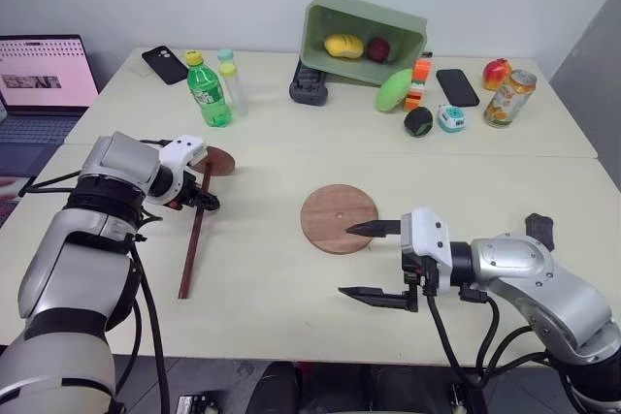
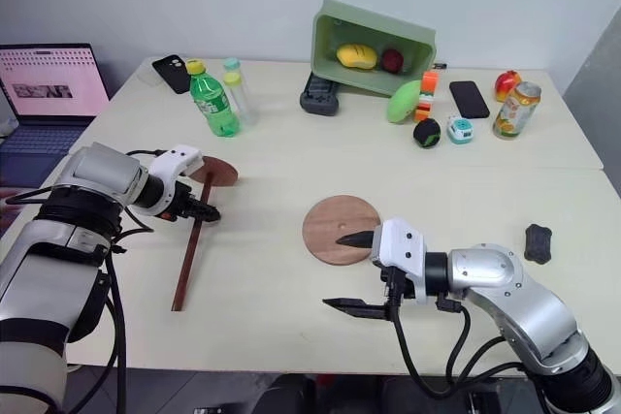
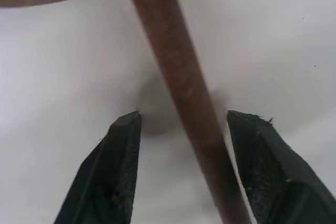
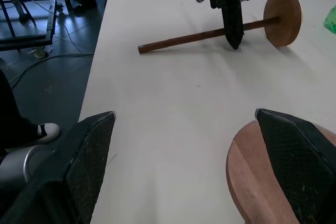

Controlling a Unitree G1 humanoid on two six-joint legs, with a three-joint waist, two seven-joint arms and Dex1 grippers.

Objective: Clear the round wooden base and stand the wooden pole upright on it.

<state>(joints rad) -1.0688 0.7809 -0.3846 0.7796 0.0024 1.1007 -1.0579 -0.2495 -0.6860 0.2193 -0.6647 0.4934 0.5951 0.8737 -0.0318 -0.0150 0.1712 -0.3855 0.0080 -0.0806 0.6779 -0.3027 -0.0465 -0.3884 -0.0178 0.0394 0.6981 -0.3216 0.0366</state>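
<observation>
The round wooden base (image 1: 339,218) lies flat at the table's middle with nothing on it. To its left lies the wooden pole (image 1: 194,239), a thin dark rod with its small disc (image 1: 221,161) at the far end. My left gripper (image 1: 199,203) points down over the rod close to that disc. In the left wrist view the rod (image 3: 178,77) runs between the two fingers with a gap on each side, so the jaws stand open. My right gripper (image 1: 345,261) hovers open at the base's near right edge, one finger over the rim, and holds nothing.
A tipped green bin (image 1: 364,31) with fruit stands at the back. A green bottle (image 1: 208,92), a clear bottle, phones, a ball, a can (image 1: 509,97) and toys line the far side. A laptop (image 1: 44,75) sits far left. A small black object (image 1: 539,227) lies at the right.
</observation>
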